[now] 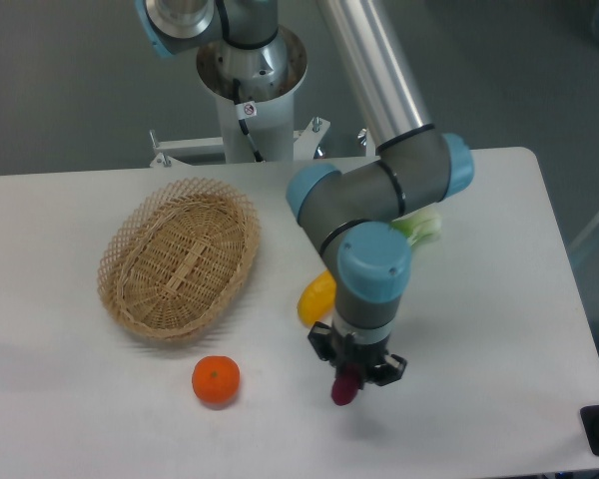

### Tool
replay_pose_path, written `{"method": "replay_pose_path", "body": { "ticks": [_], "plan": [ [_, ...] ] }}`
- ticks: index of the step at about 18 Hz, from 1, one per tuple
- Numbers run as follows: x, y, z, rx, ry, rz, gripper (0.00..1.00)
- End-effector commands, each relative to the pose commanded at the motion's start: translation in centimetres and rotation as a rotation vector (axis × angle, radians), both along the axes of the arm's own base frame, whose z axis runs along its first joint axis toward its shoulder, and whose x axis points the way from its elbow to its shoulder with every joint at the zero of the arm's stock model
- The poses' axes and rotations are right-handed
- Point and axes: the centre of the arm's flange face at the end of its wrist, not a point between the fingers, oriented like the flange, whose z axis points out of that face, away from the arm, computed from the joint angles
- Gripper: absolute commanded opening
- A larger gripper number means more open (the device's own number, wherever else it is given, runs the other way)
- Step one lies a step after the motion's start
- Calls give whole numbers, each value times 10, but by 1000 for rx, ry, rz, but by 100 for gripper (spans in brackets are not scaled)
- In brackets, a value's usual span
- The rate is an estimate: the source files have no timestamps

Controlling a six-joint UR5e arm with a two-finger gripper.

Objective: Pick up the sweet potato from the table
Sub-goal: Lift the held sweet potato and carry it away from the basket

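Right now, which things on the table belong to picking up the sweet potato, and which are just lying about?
Job: small dark purple sweet potato, held in the two-finger gripper; white table.

Lying about: oval wicker basket, round orange fruit, yellow oblong vegetable, green leafy vegetable partly hidden behind the arm.

High front view over table (499, 329)

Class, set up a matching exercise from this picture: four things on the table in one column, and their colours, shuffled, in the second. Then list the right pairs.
Column 1:
1. sweet potato
2. basket
3. round fruit
4. oblong vegetable

Column 2:
A. orange
B. yellow
C. dark purple
D. tan wicker

Pairs: 1-C, 2-D, 3-A, 4-B
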Motion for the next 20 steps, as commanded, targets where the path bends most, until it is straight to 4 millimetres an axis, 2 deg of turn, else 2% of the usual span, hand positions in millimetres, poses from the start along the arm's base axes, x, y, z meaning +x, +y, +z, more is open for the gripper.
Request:
{"method": "replay_pose_path", "body": {
  "ticks": [4,8,11,13,18,20],
  "plan": [
    [-39,-25,22,-16,4,-21,22],
    [-66,-39,33,-12,23,-25,22],
    [-88,-49,29,-15,35,-46,22],
    [-104,-58,35,-13,54,-66,22],
    [-140,-96,30,-26,60,-80,22],
    [-146,-99,28,-33,60,-79,22]
  ]
}}
